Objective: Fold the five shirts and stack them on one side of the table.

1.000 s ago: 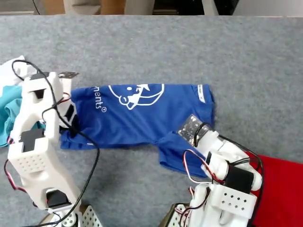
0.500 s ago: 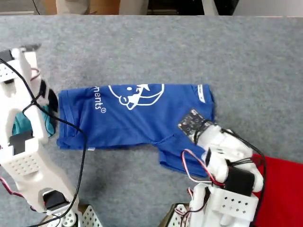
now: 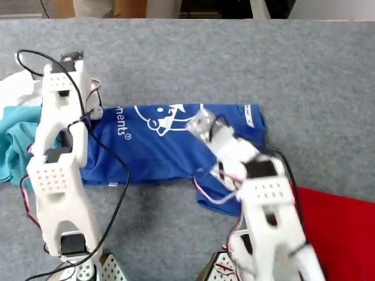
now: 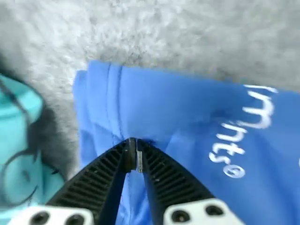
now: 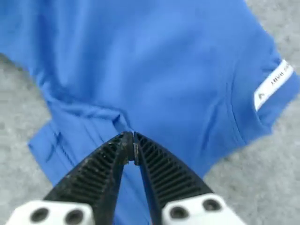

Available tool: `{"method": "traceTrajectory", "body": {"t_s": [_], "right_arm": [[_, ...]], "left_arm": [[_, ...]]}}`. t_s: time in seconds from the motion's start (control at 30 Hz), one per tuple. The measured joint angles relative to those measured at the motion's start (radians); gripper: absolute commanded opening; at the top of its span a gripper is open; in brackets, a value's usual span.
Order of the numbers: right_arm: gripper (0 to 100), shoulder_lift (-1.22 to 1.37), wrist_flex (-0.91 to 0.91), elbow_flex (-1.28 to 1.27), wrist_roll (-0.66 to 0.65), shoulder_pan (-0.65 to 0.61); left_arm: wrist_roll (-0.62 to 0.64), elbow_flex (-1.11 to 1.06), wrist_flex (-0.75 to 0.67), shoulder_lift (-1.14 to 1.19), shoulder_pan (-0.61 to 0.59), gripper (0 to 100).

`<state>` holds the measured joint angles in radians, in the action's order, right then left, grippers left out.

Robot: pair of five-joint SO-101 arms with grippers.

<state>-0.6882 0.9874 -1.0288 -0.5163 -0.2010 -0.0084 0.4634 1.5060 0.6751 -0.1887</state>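
Note:
A blue shirt [image 3: 158,146] with white print lies folded in half lengthwise mid-table, one sleeve [image 3: 214,199] sticking out toward the front. My left gripper [image 3: 89,114] is shut, its tips down on the fabric just inside the hem [image 4: 101,108], where a small crease runs off from them [image 4: 132,143]. Over the shirt's chest, short of the collar tag [image 5: 274,82], my right gripper [image 3: 199,124] hangs shut with nothing in it [image 5: 131,140]. A crumpled teal shirt [image 3: 14,146] and a white one [image 3: 14,93] lie at the left edge. A red shirt [image 3: 340,228] lies front right.
The grey carpeted table [image 3: 234,58] stretches bare behind the blue shirt and to its right. Both arm bases stand at the front edge, with cables looping along the arms. In the left wrist view the teal shirt [image 4: 18,140] lies close beside the hem.
The left arm swung out to the left, then came back over the shirt's hem. The right arm moved from above the sleeve back over the shirt's chest.

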Motion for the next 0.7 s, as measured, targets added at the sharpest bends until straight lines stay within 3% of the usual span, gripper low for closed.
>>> {"method": "traceTrajectory", "body": {"t_s": [0.3, 0.5, 0.7], "right_arm": [[0.5, 0.402, -0.005, 0.229, 0.038, -0.018], [0.5, 0.471, -0.018, 0.212, 0.038, -0.115], [0.5, 0.47, -0.009, 0.16, 0.038, -0.126]], "left_arm": [[0.011, 0.068, 0.002, 0.109, 0.002, 2], [0.012, 0.066, -0.021, 0.117, 0.002, 2], [0.012, 0.058, -0.037, 0.118, 0.002, 2]]}}
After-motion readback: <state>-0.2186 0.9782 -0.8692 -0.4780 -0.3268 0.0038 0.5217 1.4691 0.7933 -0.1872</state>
